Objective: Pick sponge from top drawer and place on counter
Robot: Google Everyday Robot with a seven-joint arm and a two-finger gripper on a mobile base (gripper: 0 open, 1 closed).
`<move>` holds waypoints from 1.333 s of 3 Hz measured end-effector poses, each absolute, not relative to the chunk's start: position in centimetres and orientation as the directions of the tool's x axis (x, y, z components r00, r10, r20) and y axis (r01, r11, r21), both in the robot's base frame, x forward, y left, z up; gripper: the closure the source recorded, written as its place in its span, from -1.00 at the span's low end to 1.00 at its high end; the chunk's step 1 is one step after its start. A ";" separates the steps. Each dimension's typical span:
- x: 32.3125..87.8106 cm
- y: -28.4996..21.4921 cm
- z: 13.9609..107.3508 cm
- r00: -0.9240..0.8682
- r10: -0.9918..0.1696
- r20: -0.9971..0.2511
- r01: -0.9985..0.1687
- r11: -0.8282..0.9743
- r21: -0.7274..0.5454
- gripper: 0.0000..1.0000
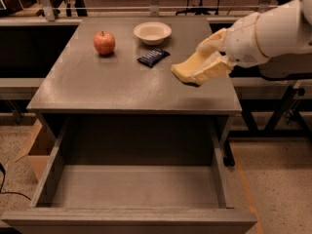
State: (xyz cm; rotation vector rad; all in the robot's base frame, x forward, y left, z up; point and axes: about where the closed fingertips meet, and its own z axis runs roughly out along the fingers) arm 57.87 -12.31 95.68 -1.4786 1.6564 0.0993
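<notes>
gripper: one, cream two-finger gripper (207,62) on a white arm (273,30) reaching in from the right, over the right part of the counter
fingers: closed onto the sponge, one above and one below its right end
sponge: one, pale yellow (184,71), held in the gripper, tilted with its left end lower; it is over the counter's right side, right of the snack packet, outside the drawer; cannot tell if it touches the surface
counter: one grey-brown top (97,89), carrying three loose things, all toward the back
apple: one, red (104,43), back left, standing apart from the rest
bowl: one, shallow and cream (152,32), back centre, right of the apple
snack packet: one, dark (153,57), lying flat just in front of the bowl, between apple and sponge
top drawer: one (131,194), pulled fully out below the counter's front edge, flat bottom and low side walls showing
cardboard box: one (34,147), on the floor left of the drawer, flaps open
</notes>
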 end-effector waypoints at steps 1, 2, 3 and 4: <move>63.1 -12.0 95.3 0.104 -0.742 -0.662 -0.826 0.307 -0.473 1.00; 63.1 -12.0 95.2 0.104 -0.742 -0.662 -0.826 0.307 -0.473 1.00; 64.5 -11.6 94.8 0.102 -0.747 -0.657 -0.825 0.305 -0.475 1.00; 66.9 -11.5 94.2 0.094 -0.750 -0.654 -0.817 0.317 -0.481 1.00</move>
